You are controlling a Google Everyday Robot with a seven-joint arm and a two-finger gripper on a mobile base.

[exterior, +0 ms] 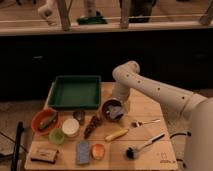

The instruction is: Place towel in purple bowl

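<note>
The purple bowl (106, 106) is round and dark and stands mid-table, just right of the green tray (75, 92). A grey-blue towel (116, 113) lies bunched in the bowl and hangs over its right rim. My gripper (119, 102) is at the end of the white arm, directly over the bowl's far right side and close to or touching the towel. The wrist hides much of the gripper.
An orange bowl (39, 122) with food, a pale-green cup (56, 136), a white cup (70, 127) and a small metal cup (79, 116) stand at the left. A blue sponge (83, 151), a banana (116, 134), a fork (145, 122) and a brush (145, 145) lie toward the front.
</note>
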